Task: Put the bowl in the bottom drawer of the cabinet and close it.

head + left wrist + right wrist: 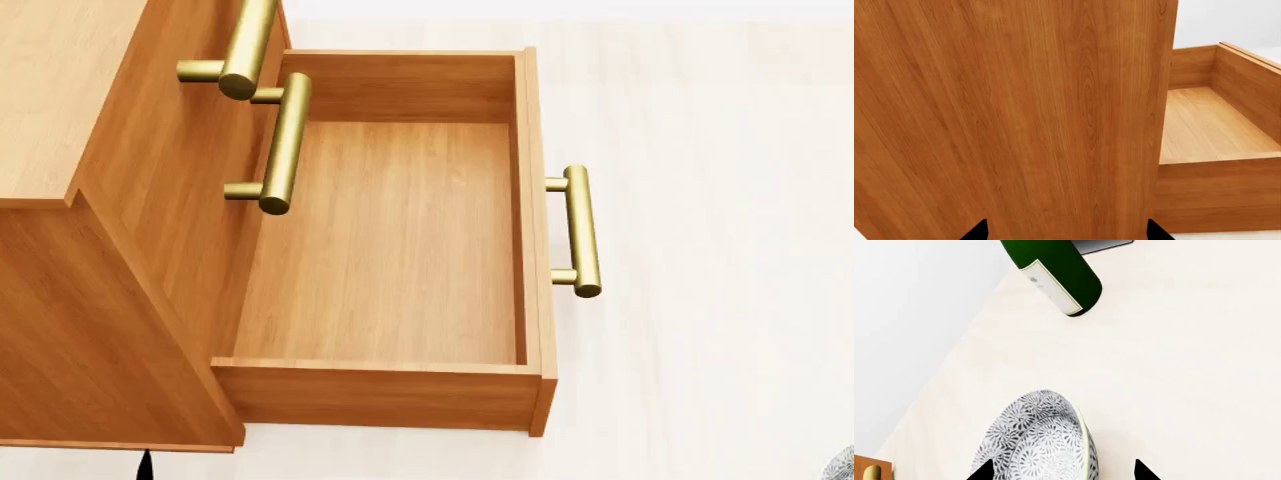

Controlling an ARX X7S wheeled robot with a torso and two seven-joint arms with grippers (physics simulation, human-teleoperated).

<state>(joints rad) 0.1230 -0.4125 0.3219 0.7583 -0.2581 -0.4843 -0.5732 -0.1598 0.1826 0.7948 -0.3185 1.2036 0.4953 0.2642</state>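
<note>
Head view: shallow orange-brown wooden bottom drawer [387, 240] pulled fully out of the orange-brown wooden cabinet [80, 290], nothing inside. Right wrist view: right gripper [1062, 471] fingers spread around the tilted blue-grey floral bowl [1037, 440]; grip uncertain. Left gripper [1066, 231] spread, facing the cabinet side.

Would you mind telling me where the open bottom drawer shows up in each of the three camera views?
Head view: the bottom drawer fills the centre, pulled out and empty.
Left wrist view: its empty inside shows at the right edge, beyond the cabinet side.
Right wrist view: not identifiable; only a sliver of orange-brown wood with brass shows in a corner, near the bowl.
Shared landmark: the cabinet's orange-brown wood.
</note>
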